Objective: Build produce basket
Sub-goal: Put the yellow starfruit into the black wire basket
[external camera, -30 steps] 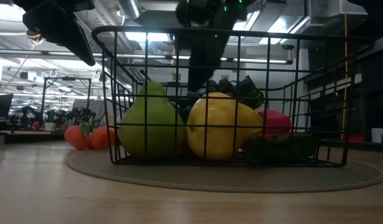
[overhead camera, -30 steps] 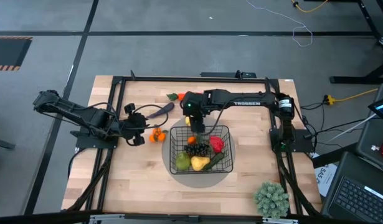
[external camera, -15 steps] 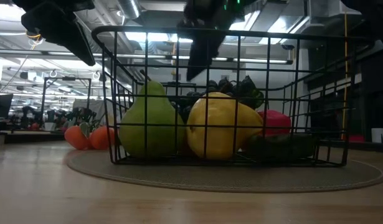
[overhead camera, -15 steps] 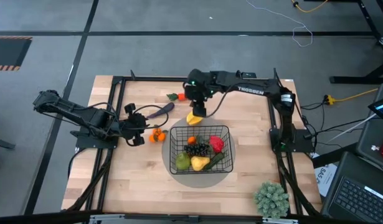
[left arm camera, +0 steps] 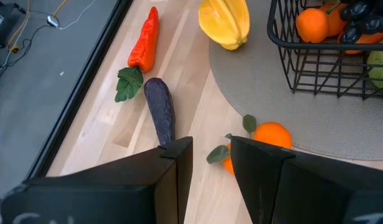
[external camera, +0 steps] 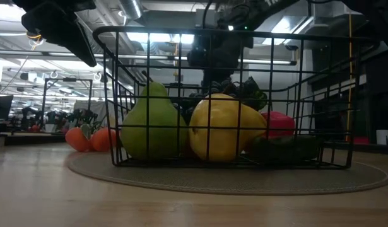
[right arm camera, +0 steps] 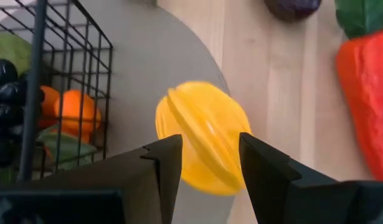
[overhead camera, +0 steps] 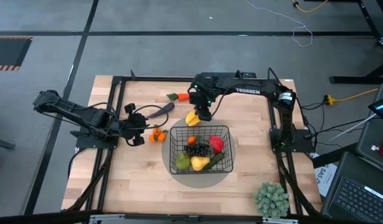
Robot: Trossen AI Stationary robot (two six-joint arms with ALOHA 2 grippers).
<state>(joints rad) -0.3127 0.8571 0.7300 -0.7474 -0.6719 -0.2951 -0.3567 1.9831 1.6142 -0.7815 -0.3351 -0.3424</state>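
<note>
The black wire basket (overhead camera: 229,138) stands on a grey round mat and holds a green pear (external camera: 152,129), a yellow fruit (external camera: 225,129), dark grapes (overhead camera: 197,149), a red pepper (overhead camera: 216,144), a cucumber and a tangerine (overhead camera: 191,140). A yellow ridged fruit (right arm camera: 203,140) lies on the mat's far edge. My right gripper (right arm camera: 210,158) is open above it, a finger on either side. My left gripper (left arm camera: 212,165) is open by three tangerines (left arm camera: 266,137) left of the basket. The purple eggplant (left arm camera: 160,109) and the orange carrot (left arm camera: 144,43) lie beyond them on the table.
The grey mat (overhead camera: 179,176) reaches past the basket on all sides. A bushy pale-green plant (overhead camera: 271,199) stands at the near right corner. A black frame (overhead camera: 116,93) runs around the table. Bare wood lies at the near left.
My right gripper has gone from over the basket's far end toward the table's far edge; it now stands over the yellow ridged fruit. A tangerine shows in the basket below where the gripper was.
</note>
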